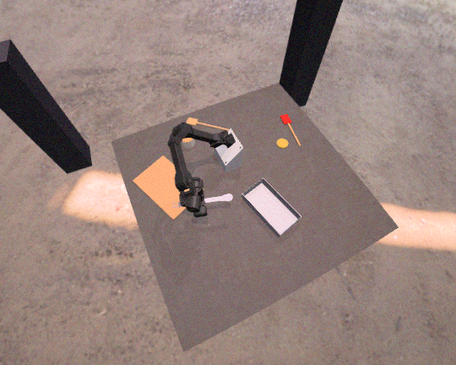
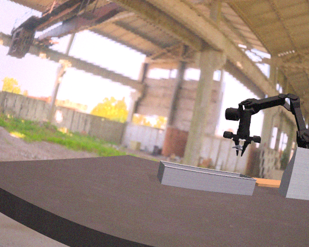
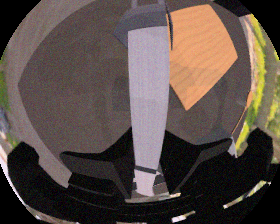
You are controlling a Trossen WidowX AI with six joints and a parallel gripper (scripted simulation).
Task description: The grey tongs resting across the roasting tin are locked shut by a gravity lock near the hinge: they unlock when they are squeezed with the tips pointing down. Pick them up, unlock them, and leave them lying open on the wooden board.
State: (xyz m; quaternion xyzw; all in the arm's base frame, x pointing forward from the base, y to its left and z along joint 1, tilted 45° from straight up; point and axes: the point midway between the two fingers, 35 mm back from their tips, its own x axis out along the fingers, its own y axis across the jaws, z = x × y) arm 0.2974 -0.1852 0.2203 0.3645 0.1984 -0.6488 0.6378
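Note:
The grey tongs [image 1: 221,198] [image 2: 237,147] [image 3: 148,90] are up in the air, crosswise between the fingers. My gripper [image 2: 239,155] [image 3: 144,127] points down and is shut on them. Their rounded end sticks out right in the top view; their thin looped end reaches left, over the edge of the wooden board [image 1: 158,182] [image 2: 268,182] [image 3: 203,55] as seen there. They look about level. Whether they are locked cannot be told. The roasting tin [image 1: 274,213] [image 2: 207,178] is on the table, apart from the tongs, with nothing in it.
A grey slanted block [image 1: 230,160] [image 2: 302,174] stands by the arm's base. Behind the arm are an orange-topped jar [image 1: 187,141] and a wooden spatula [image 1: 192,121]. A red-headed spatula [image 1: 285,119] and a yellow disc [image 1: 282,143] lie at the far right.

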